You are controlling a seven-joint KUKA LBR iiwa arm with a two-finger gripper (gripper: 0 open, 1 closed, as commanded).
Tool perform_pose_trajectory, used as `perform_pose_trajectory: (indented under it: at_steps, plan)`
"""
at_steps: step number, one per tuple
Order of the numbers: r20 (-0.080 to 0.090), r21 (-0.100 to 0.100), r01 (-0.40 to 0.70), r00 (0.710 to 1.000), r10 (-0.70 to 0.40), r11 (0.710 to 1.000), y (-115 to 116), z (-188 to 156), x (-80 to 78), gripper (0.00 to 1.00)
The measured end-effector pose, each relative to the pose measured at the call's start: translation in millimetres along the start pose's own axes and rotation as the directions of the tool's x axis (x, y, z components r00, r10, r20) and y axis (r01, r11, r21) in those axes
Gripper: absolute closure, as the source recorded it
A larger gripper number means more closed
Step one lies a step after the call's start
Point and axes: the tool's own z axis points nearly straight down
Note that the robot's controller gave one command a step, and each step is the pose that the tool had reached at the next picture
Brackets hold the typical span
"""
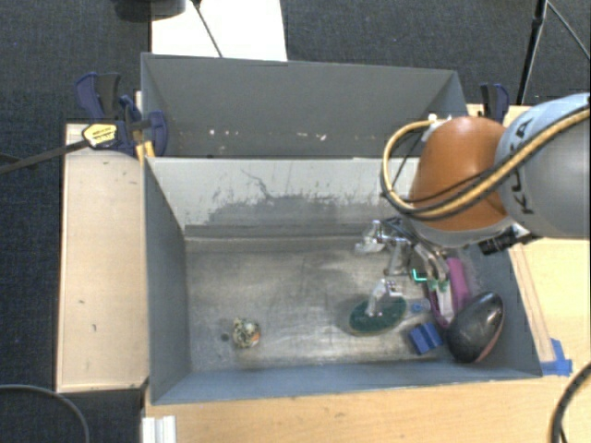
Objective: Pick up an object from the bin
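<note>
Green disc [374,320] lies under the fingers [383,295] (opening unclear), blue block [423,339] and dark oval thing [476,327] beside

Inside the grey bin [277,201], the gripper [384,293] hangs just over a flat dark-green disc [371,321] near the right wall. A blue block [423,340] and a dark oval lump [476,326] lie beside it, and a small mottled ball [245,333] sits well apart.

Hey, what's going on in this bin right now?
A robot arm reaches into the grey bin from the right. Its gripper is low over a flat dark green disc near the front right. A blue piece, a pink thing and a dark oval object lie beside it; a mottled ball sits front left.
</note>
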Motion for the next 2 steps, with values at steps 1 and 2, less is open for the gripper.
perform_pose_trajectory:
  at_steps: [1,2]
  plan:
    - [0.007,-0.002,0.352,0.936,-0.352,0.936,-38,56,29.8,0.0]
    - [0.007,0.0,-0.033,0.999,0.033,0.999,-65,29,61.5,0.0]
